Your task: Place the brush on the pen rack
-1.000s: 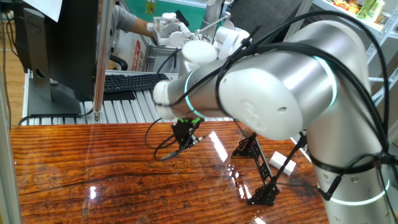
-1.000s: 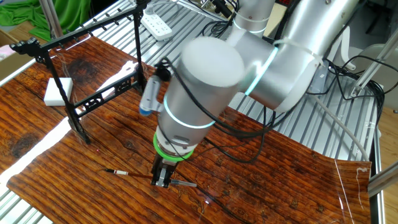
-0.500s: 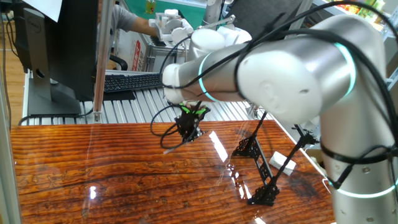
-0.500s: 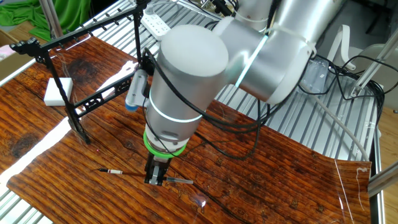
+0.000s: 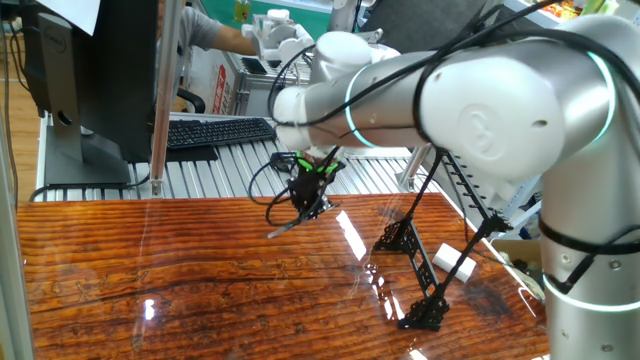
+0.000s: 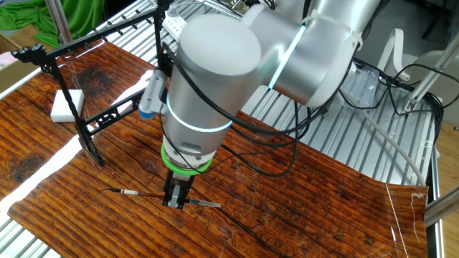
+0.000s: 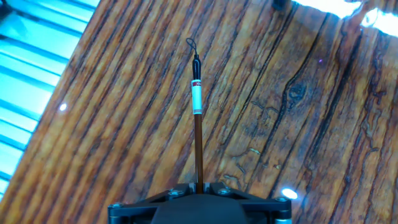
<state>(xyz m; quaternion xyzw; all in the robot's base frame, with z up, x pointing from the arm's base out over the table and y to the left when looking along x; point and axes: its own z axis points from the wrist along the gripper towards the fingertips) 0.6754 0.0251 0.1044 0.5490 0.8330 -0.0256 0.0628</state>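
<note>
My gripper [image 5: 312, 208] is shut on the brush [image 5: 283, 229], a thin dark stick held level over the wooden table. In the other fixed view the gripper [image 6: 176, 203] points down and the brush [image 6: 130, 193] sticks out to both sides, its pale band to the left. In the hand view the brush [image 7: 197, 99] runs straight away from the gripper [image 7: 200, 185], pinched near its middle. The pen rack [image 5: 420, 262], a black frame of slanted rods on lattice feet, stands to the right. In the other fixed view the pen rack [image 6: 107, 115] is up and left of the gripper.
A white block [image 5: 455, 262] lies beside the rack, also seen as the white block [image 6: 68, 105]. A keyboard [image 5: 215, 130] and a monitor stand sit behind the table's back edge. A power strip [image 6: 181, 29] lies on the metal slats. The arm's big elbow [image 6: 215, 64] hangs over the table.
The arm has carried the brush, still gripped, up and toward the back of the table, closer to the rack side. The jaws stayed shut.
</note>
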